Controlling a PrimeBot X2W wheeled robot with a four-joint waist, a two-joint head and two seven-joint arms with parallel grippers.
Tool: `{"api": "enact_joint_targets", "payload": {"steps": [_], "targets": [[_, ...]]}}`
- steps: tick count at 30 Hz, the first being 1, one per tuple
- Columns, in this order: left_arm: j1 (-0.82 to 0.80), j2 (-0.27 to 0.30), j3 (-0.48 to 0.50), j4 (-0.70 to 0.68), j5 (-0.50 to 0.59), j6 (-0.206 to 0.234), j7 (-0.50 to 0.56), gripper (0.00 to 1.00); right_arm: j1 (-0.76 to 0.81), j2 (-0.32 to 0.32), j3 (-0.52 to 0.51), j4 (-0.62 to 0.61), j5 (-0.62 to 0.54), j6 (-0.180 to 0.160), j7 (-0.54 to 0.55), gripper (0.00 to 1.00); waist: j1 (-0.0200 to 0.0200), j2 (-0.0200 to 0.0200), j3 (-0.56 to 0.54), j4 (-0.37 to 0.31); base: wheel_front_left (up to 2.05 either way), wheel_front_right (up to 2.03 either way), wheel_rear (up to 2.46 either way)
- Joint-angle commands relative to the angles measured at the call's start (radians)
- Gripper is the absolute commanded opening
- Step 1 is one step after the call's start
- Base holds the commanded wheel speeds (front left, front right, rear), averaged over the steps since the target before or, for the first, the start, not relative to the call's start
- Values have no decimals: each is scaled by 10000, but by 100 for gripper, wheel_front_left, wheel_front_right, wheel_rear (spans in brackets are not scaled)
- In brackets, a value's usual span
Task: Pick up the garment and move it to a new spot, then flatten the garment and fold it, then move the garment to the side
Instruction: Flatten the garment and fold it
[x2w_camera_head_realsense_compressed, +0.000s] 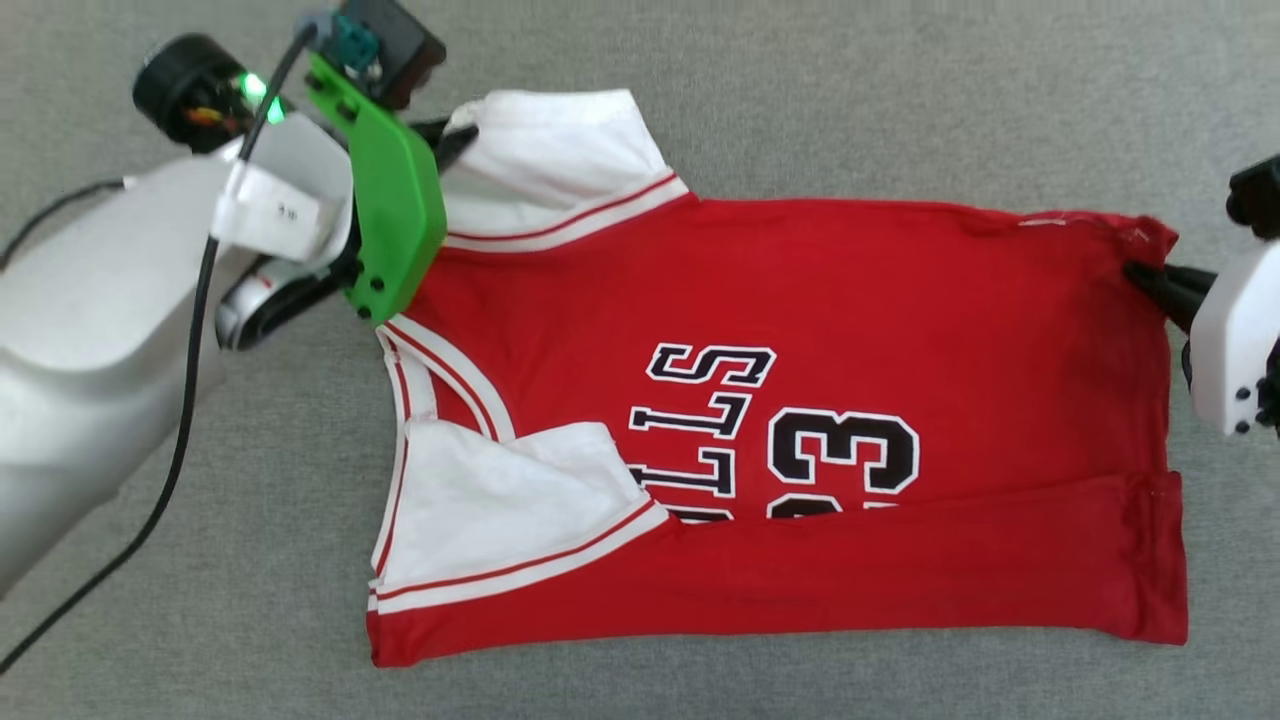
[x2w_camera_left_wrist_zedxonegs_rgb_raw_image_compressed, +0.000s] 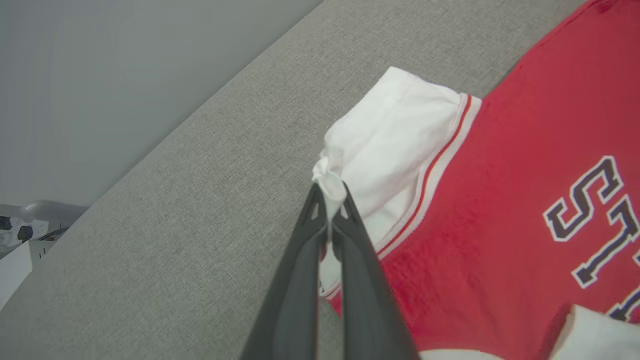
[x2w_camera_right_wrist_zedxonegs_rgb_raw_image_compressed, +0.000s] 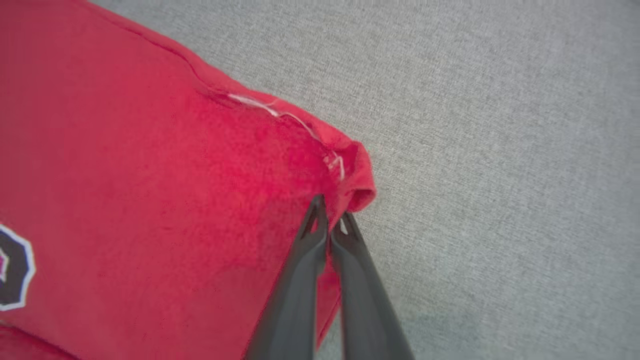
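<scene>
Shirt (x2w_camera_head_realsense_compressed: 820, 290) lies lengthwise across the tabletop (x2w_camera_head_realsense_compressed: 900, 80), its far edge pinched at both ends: left tool (x2w_camera_left_wrist_zedxonegs_rgb_raw_image_compressed: 330, 197) clenched on the white sleeve (x2w_camera_left_wrist_zedxonegs_rgb_raw_image_compressed: 390, 135), right tool (x2w_camera_right_wrist_zedxonegs_rgb_raw_image_compressed: 331, 215) on the hem corner (x2w_camera_right_wrist_zedxonegs_rgb_raw_image_compressed: 357, 185).

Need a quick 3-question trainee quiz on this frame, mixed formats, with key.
1. True or false: the left gripper is shut on the white sleeve of the garment.
2. What does the right gripper pinch? A) collar B) red hem corner C) the number
3. Fill in: in the head view, the garment's near edge is ____ up over the lettering.
Key: 1 true; 2 B; 3 folded.
</scene>
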Motion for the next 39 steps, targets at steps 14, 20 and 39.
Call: {"api": "enact_joint_targets", "payload": {"steps": [14,20,39], "targets": [[3322,1815,-113,-3062,2,1695,-439,0,2291,-315,-73,-485,281,-6,-1179,0,1,0,-2128,72,0,0,0],[4748,2341,-134,-4025,-195,2361,-563,0,3441,-311,-249,-623,432,-6,-1362,0,1,0,-2425,110,0,0,0],[6999,1135,35,-2706,-556,2456,-1552,100,4831,793,-657,206,-258,-6,-1827,100,1,0,-2275,86,0,0,0]]}}
